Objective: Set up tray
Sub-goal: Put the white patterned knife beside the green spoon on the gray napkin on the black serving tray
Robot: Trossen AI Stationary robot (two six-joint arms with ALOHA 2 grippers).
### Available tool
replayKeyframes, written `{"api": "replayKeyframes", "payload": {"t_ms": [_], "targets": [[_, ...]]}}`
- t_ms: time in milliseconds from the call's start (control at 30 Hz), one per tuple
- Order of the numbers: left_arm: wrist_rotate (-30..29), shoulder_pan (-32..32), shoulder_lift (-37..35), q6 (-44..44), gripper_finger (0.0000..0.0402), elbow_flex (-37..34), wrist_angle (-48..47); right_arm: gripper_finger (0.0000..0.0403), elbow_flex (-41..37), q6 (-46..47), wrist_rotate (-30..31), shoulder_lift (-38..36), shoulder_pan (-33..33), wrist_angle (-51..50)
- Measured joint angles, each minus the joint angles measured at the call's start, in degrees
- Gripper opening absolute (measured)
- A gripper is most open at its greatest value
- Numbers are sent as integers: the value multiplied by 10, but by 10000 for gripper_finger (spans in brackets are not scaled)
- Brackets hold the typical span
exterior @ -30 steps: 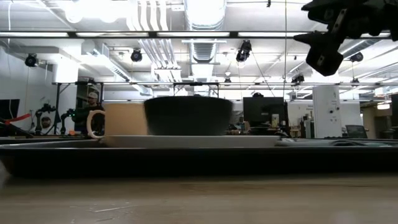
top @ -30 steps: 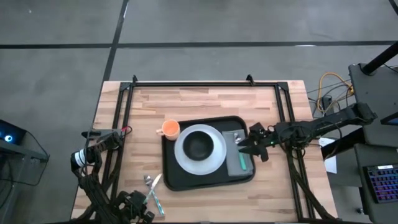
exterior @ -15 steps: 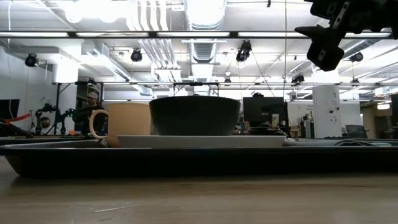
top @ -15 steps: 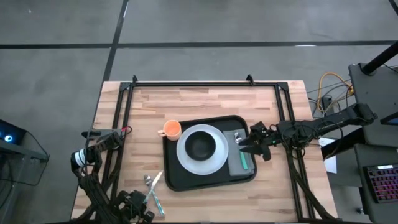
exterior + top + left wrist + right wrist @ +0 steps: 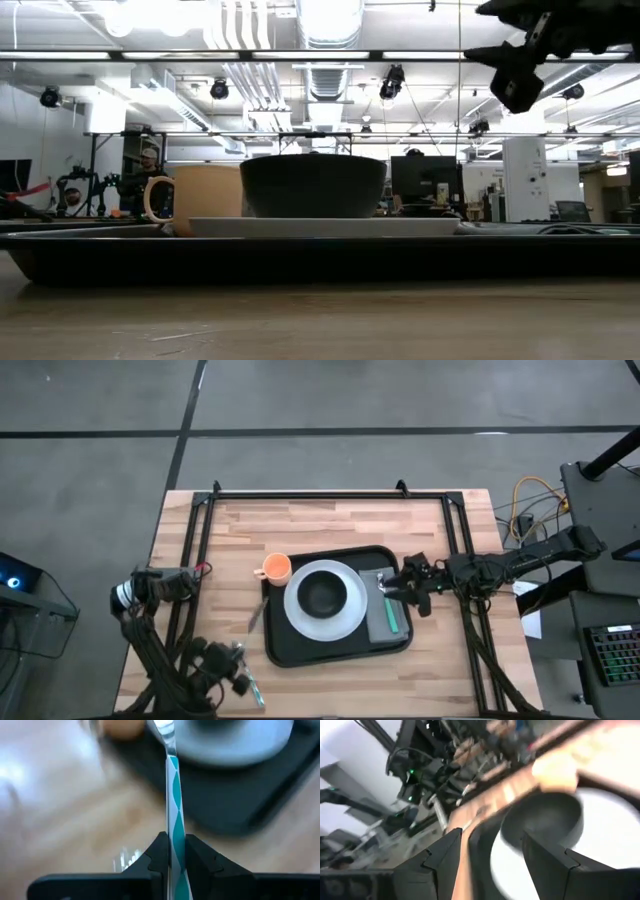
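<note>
The black tray (image 5: 335,650) lies mid-table and fills the low view as tray (image 5: 320,255). On it sits a white plate (image 5: 345,622) with a dark bowl (image 5: 322,594), beside a grey cloth (image 5: 380,622) bearing a green-handled utensil (image 5: 392,616). An orange cup (image 5: 273,567) stands at the tray's far left corner. My left gripper (image 5: 240,658), near the table's near-left, is shut on a knife (image 5: 255,618) with a teal-and-white handle. My right gripper (image 5: 400,588) hovers open above the tray's right edge, high in the low view as right gripper (image 5: 515,75). My left gripper pinches the knife's teal-and-white handle (image 5: 175,851) between its two fingers (image 5: 156,856). The fingers lie along the handle. The metal blade (image 5: 167,735) sticks straight out ahead toward the tray and cup. The knife is off the table.
Another teal-handled utensil (image 5: 251,689) and silver utensil ends (image 5: 237,650) lie on the wood near the left gripper. A black frame rail (image 5: 330,494) runs along the table's far side and down both sides. Bare wood lies beyond the tray.
My left gripper has moved from the near edge toward the far side and the tray, lifting the knife from the utensil pile; its blade now points past the tray's left edge. My right gripper has risen a little above the tray's right edge.
</note>
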Motion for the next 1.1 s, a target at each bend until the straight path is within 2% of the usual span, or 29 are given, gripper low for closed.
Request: {"api": "replayKeyframes", "payload": {"t_ms": [133,200,333,400,600,733,867,1000,1100], "targets": [[-102,49,-24,30,25,0,-58,196,0,-77,45,0,10,100],[-161,85,-36,66,25,0,-59,196,0,-103,89,1,21,144],[-262,173,-42,142,25,3,-49,196,0,-129,194,26,50,174],[-302,215,-42,178,25,12,-45,196,0,-129,223,47,57,186],[-400,300,-43,326,25,59,39,196,0,-182,249,124,61,274],[-417,334,-43,471,25,96,134,196,0,-249,239,197,61,400],[-417,352,-41,682,25,108,312,196,1,-295,206,274,61,531],[-397,369,-40,902,25,90,524,194,43,-307,205,334,58,532],[-362,383,-40,996,24,80,625,194,83,-322,191,367,58,521]]}}
